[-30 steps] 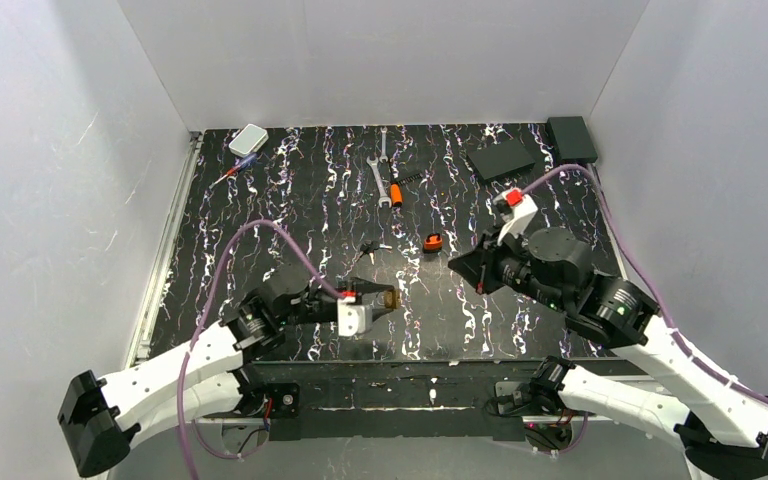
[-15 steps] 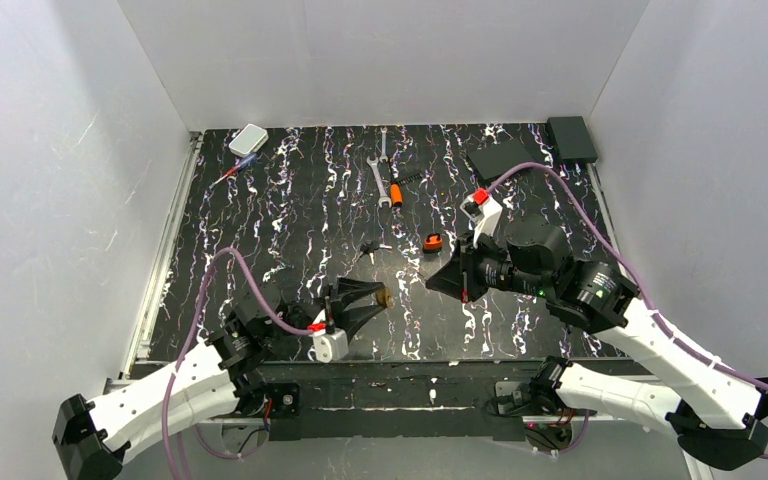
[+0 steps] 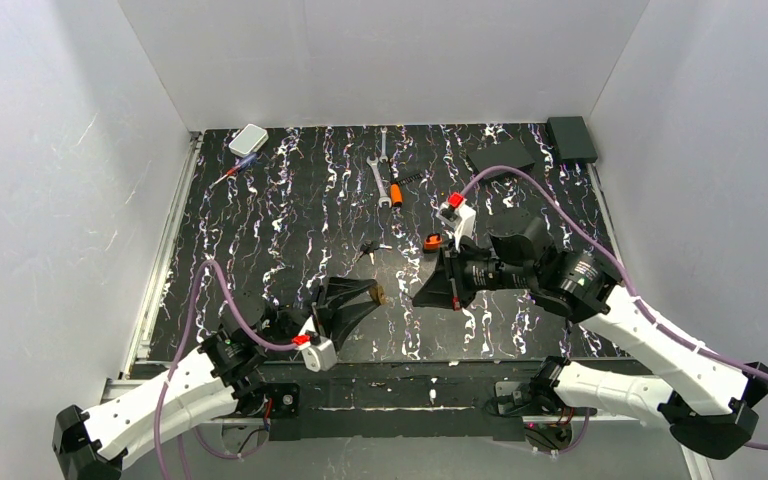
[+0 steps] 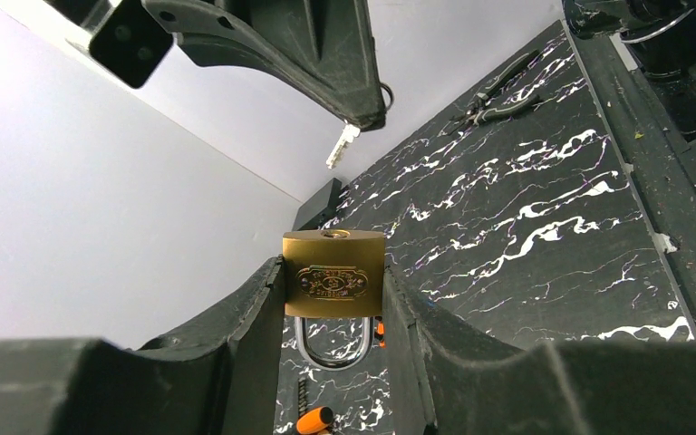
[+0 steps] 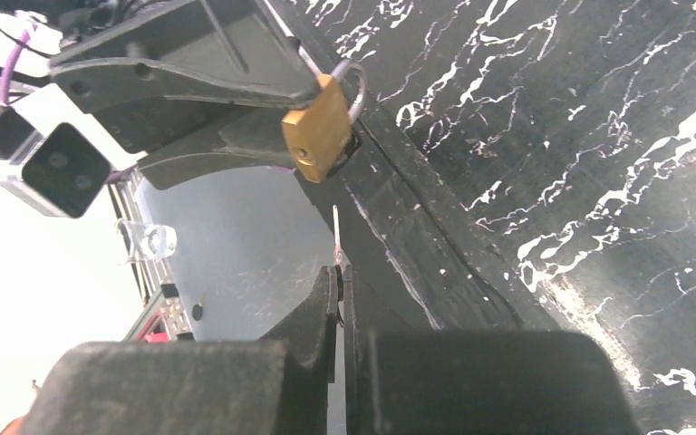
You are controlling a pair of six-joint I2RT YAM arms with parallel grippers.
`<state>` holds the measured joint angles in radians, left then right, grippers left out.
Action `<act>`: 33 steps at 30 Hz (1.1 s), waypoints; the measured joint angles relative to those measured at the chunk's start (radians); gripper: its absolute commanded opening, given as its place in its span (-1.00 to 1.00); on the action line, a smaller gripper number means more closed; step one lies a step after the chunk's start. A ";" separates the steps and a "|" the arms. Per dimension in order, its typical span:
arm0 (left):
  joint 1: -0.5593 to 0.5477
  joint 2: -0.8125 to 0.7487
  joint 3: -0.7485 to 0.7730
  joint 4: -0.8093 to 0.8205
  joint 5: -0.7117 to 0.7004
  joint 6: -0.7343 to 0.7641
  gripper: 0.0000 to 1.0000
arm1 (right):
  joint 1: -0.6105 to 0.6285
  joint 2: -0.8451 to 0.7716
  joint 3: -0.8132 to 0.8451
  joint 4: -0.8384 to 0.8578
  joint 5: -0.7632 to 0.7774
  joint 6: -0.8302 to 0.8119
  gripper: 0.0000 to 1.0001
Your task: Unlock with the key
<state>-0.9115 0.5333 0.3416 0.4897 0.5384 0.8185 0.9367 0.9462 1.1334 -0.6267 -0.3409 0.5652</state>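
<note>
A small brass padlock (image 4: 333, 272) is clamped between the fingers of my left gripper (image 4: 333, 288), keyhole end facing my right gripper and silver shackle pointing away from it. From above, the padlock (image 3: 378, 294) hangs over the front middle of the table. My right gripper (image 5: 340, 272) is shut on the key (image 5: 336, 237), whose thin silvery blade sticks out past the fingertips toward the padlock (image 5: 319, 127), a short gap away. In the left wrist view the key (image 4: 343, 145) juts from the right gripper (image 4: 367, 109) above the lock. The right gripper (image 3: 418, 298) is just right of the padlock.
A small dark key bunch (image 3: 368, 248) lies mid-table. Silver wrenches (image 3: 380, 172), an orange-handled tool (image 3: 396, 194) and a small orange item (image 3: 432, 241) lie behind. A white box (image 3: 248, 138) and screwdriver (image 3: 232, 170) sit back left, black boxes (image 3: 571, 137) back right.
My right gripper has moved left and forward with the key, closing on the padlock. The left arm has swung back toward the near edge, with the padlock staying almost in place.
</note>
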 measured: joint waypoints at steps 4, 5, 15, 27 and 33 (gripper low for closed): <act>0.000 0.015 0.000 0.001 -0.008 0.001 -1.00 | 0.000 0.012 0.035 -0.008 -0.023 -0.002 -0.97; 0.000 0.019 0.000 0.001 -0.010 0.002 -1.00 | 0.000 0.012 0.041 -0.010 -0.027 -0.002 -0.97; 0.000 0.027 0.000 0.000 -0.029 0.027 -1.00 | 0.000 0.075 0.083 -0.062 -0.036 -0.012 -0.97; 0.000 0.097 0.000 -0.046 -0.105 0.089 -1.00 | 0.000 0.179 0.187 -0.207 0.010 -0.062 -0.97; -0.008 0.080 0.000 -0.064 -0.146 0.121 -1.00 | 0.000 0.265 0.253 -0.264 0.011 -0.095 -0.97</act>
<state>-0.9200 0.6136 0.3416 0.4254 0.3924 0.9397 0.9367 1.2112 1.3864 -0.8902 -0.3300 0.4703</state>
